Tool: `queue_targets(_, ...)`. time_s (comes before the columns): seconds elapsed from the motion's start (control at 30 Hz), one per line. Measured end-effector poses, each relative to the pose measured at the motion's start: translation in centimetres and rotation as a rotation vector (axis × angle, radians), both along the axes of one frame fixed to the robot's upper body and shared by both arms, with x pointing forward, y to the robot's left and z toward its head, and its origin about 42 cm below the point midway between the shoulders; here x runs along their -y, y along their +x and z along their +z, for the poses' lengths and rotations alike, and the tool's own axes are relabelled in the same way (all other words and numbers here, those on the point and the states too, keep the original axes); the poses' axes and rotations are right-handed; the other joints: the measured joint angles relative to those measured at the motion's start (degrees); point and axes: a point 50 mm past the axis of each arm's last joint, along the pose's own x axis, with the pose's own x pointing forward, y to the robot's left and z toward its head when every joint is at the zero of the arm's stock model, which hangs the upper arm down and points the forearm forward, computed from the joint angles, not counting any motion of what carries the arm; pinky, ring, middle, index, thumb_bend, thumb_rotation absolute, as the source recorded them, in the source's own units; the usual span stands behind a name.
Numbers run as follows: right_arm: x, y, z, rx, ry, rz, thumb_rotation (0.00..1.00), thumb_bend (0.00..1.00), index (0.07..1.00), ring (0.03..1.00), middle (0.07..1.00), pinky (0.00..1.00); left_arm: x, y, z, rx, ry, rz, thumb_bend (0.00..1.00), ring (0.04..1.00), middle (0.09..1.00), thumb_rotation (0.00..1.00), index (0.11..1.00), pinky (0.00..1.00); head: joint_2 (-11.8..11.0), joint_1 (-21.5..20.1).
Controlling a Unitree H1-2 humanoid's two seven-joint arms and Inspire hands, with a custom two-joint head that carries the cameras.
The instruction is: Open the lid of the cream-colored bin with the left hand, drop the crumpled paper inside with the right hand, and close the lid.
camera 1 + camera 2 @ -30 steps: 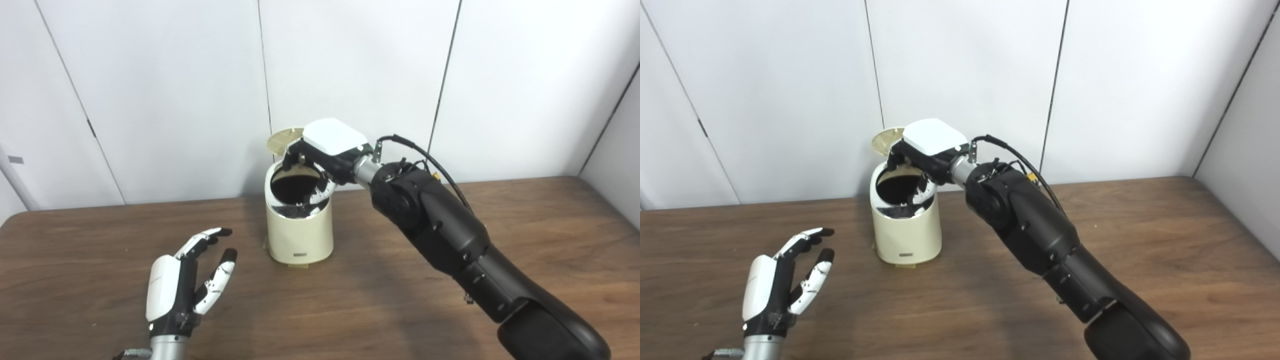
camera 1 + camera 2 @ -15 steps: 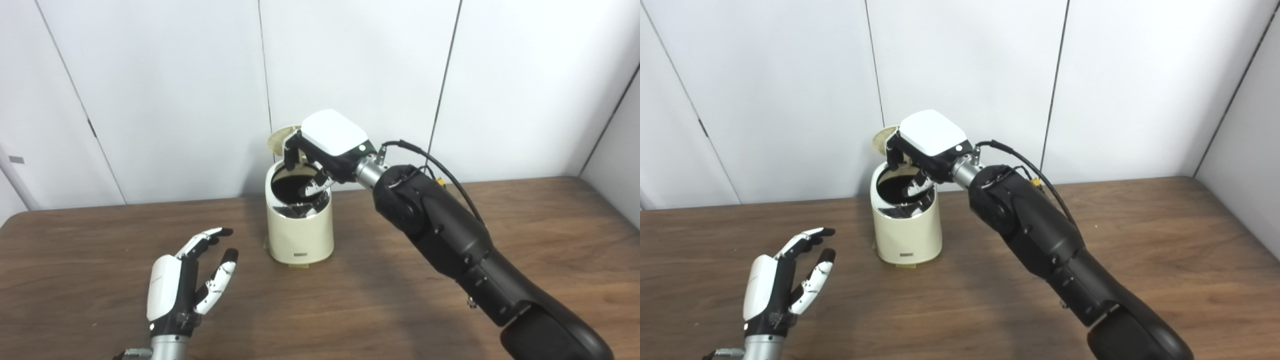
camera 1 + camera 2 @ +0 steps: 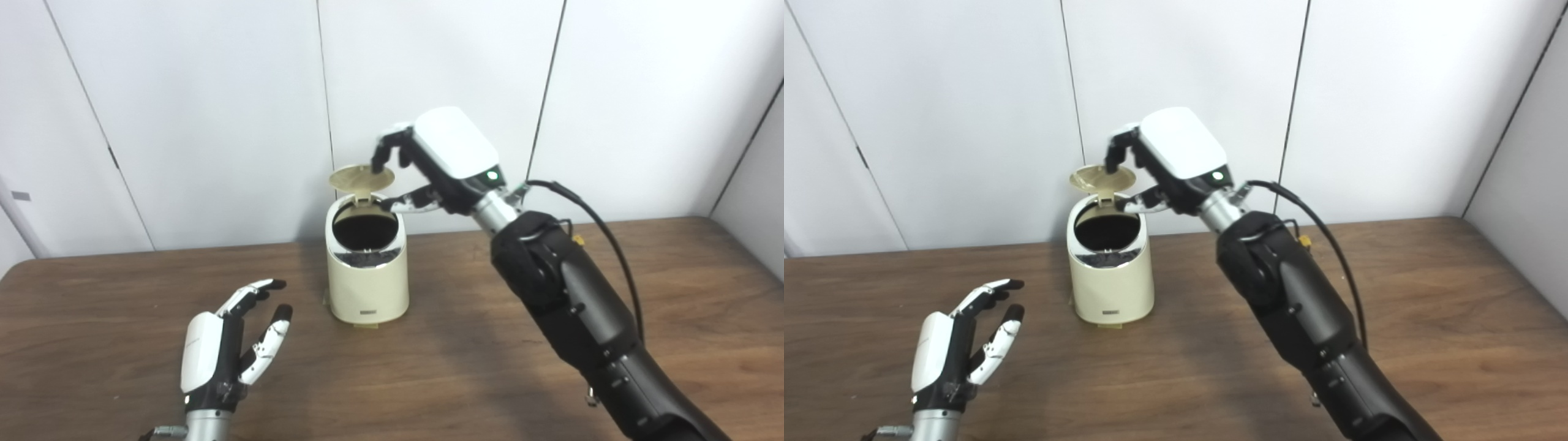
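Lid [image 3: 361,178] up, bin [image 3: 366,269] mid-frame open; no paper visible. Right hand [image 3: 441,159] above lid, fingers spread, empty. Left hand [image 3: 223,349] lower left over bench [image 3: 490,343], open. Left to do: closing lid.

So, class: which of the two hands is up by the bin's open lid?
The right hand, raised beside the lid of the bin. The left hand rests low over the table, apart from it.

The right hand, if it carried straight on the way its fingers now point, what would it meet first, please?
The right hand's fingers curl left and down, fingertips just above the raised lid of the cream-colored bin. It would probably touch that lid first, though depth is hard to judge, so it might pass in front.
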Motion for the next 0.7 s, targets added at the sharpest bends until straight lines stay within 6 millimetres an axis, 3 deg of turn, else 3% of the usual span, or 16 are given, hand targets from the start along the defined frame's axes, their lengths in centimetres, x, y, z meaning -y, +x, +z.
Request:
queue_targets(0.17,3.0,-1.1,-1.5,-0.06,0.185,-0.013,0.0,0.51,0.534,0.369,0.455,0.23,0.0,0.0,0.0,-0.001,-0.001,0.0,0.48,0.735,0.771,0.9,0.758,0.72,0.09,0.0)
queue_targets(0.33,5.5,-2.4,-4.2,-0.107,0.316,-0.048,0.0,0.51,0.528,0.416,0.443,0.3,-0.1,0.0,0.0,-0.001,-0.002,0.001,0.48,0.737,0.772,0.9,0.756,0.72,0.17,0.09)
queue_targets(0.37,5.8,-2.7,-5.0,-0.126,0.341,-0.054,0.0,0.51,0.521,0.429,0.456,0.31,-0.1,0.0,0.0,-0.002,-0.003,0.002,0.48,0.736,0.771,0.9,0.756,0.72,0.17,0.17)
queue_targets(0.43,6.3,-3.4,-6.2,-0.161,0.386,-0.057,0.12,0.49,0.499,0.471,0.562,0.35,-0.1,0.0,0.0,-0.002,-0.004,0.002,0.47,0.736,0.771,0.9,0.756,0.72,0.09,0.17)
queue_targets(0.5,6.8,-4.2,-7.8,-0.211,0.429,-0.055,0.15,0.49,0.497,0.546,0.631,0.43,-0.1,0.0,0.0,-0.001,-0.004,0.002,0.48,0.736,0.77,0.9,0.755,0.71,-0.26,0.26)
queue_targets(0.6,7.7,-5.6,-10.2,-0.278,0.486,-0.061,0.15,0.49,0.496,0.596,0.63,0.48,-0.2,0.0,0.0,-0.002,-0.005,0.002,0.47,0.733,0.767,0.89,0.752,0.7,-0.44,0.44)
queue_targets(0.7,8.3,-7.2,-13.0,-0.296,0.509,-0.054,0.15,0.49,0.496,0.582,0.622,0.47,-0.3,-0.1,-0.1,-0.003,-0.003,0.003,0.46,0.73,0.764,0.88,0.749,0.7,-0.18,0.53)
